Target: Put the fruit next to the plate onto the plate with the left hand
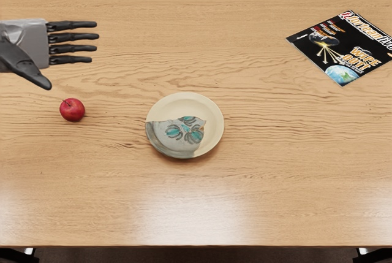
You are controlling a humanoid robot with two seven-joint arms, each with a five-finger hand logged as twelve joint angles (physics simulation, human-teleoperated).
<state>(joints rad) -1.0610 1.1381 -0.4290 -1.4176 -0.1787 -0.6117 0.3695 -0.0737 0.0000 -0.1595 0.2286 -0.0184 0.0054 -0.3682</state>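
On the wooden table [257, 202] — apple [72, 110], plate [184, 100], magazine [343, 45]; left hand [38, 45] hovers, fingers [73, 37] spread, empty.

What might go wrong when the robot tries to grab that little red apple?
The apple is round and lies loose on the table, so the open left hand, not yet touching it, may bump it and send it rolling away. The plate looks shallow, so an apple let go there too early might roll off.
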